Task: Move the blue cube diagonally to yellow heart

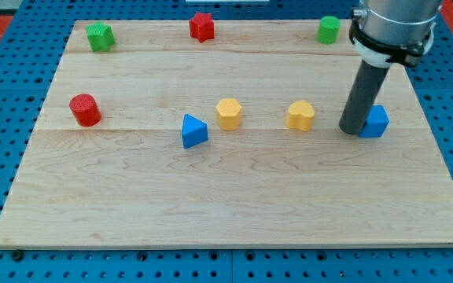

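The blue cube [377, 122] sits at the right of the wooden board [234, 196]. My tip [351, 129] rests on the board, touching the cube's left side. The yellow heart [300, 115] lies a little to the left of my tip, apart from it. The rod rises from the tip toward the view's top right and hides part of the cube's left face.
A yellow hexagonal block [229, 113] and a blue triangular block [193, 131] lie mid-board. A red cylinder [85, 109] is at the left. Along the top edge are a green star-like block [99, 36], a red star-like block [202, 26] and a green cylinder [329, 30].
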Action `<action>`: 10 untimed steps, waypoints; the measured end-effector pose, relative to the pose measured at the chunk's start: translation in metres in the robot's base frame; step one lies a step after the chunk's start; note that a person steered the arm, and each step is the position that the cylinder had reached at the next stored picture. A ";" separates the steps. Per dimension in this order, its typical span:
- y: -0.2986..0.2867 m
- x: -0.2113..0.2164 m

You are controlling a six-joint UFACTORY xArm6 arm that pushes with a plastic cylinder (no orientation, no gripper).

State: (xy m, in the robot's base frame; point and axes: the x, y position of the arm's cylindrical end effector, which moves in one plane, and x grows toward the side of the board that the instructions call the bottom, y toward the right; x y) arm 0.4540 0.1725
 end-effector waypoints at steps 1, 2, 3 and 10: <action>-0.001 0.033; 0.034 0.009; 0.041 -0.016; 0.042 -0.056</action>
State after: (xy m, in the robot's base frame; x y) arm 0.3977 0.2148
